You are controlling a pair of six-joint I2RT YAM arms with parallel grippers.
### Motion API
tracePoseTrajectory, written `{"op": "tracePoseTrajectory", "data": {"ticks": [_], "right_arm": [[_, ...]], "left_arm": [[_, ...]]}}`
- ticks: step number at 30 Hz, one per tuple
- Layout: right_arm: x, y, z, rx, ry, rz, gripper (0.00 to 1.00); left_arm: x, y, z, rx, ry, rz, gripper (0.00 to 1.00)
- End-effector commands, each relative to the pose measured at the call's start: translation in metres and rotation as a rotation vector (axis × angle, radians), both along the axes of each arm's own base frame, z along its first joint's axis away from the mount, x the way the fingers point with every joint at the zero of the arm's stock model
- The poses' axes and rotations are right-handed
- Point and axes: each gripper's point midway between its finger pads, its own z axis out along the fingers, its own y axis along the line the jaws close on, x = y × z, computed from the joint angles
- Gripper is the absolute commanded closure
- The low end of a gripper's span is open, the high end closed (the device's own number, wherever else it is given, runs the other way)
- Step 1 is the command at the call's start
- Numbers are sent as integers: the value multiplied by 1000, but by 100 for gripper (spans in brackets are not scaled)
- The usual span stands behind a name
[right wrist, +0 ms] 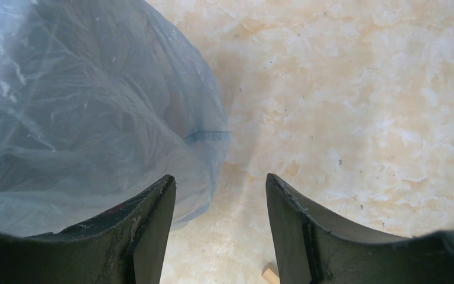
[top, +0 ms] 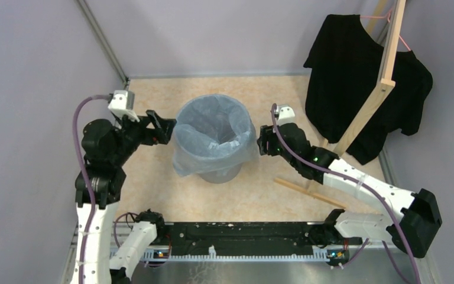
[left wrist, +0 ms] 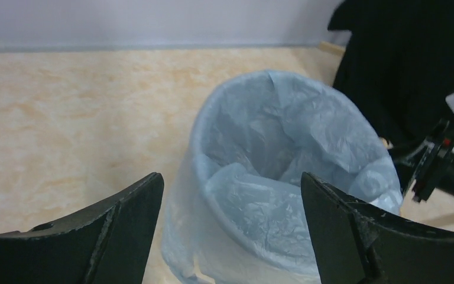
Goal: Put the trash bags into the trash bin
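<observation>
The grey round trash bin [top: 223, 173] stands mid-table. A pale blue-grey trash bag [top: 213, 133] lines it, its film folded over the rim and hanging down the outside; in the left wrist view the bag [left wrist: 284, 213] fills the bin mouth. My left gripper [top: 169, 128] is open and empty just left of the bin's rim. My right gripper [top: 261, 142] is open and empty just right of the rim; in the right wrist view [right wrist: 220, 189] the bag [right wrist: 83, 118] hangs at its left finger.
A black T-shirt [top: 354, 77] hangs on a wooden stand [top: 378, 89] at the back right. A wooden stick [top: 307, 192] lies on the marbled tabletop [top: 272, 94] right of the bin. Walls close the left, back and right sides.
</observation>
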Motion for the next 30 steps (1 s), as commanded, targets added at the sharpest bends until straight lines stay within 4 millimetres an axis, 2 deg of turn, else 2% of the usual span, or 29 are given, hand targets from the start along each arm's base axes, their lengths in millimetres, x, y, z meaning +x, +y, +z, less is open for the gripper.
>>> {"op": "tracePoseTrajectory", "data": {"ticks": [1, 6, 11, 13, 18, 26, 28, 30], "right_arm": [[-5, 4, 14, 41, -42, 33, 41], [-7, 4, 14, 54, -51, 44, 41], [-8, 3, 12, 57, -60, 49, 41], [-8, 1, 12, 47, -66, 49, 41], [-7, -2, 12, 26, -81, 48, 41], [-15, 4, 14, 75, -76, 85, 40], [-16, 6, 13, 87, -70, 96, 40], [-17, 8, 12, 88, -64, 104, 40]], "left_arm": [[-3, -32, -54, 25, 226, -218, 6], [-1, -30, -82, 26, 303, -204, 8], [10, -25, -107, 41, 375, -166, 26], [16, -24, -115, 47, 394, -152, 29], [33, -23, -122, 54, 412, -121, 33], [38, -34, -133, 82, 424, -105, 56], [38, -35, -133, 83, 426, -104, 56], [37, -34, -129, 89, 421, -102, 41]]}}
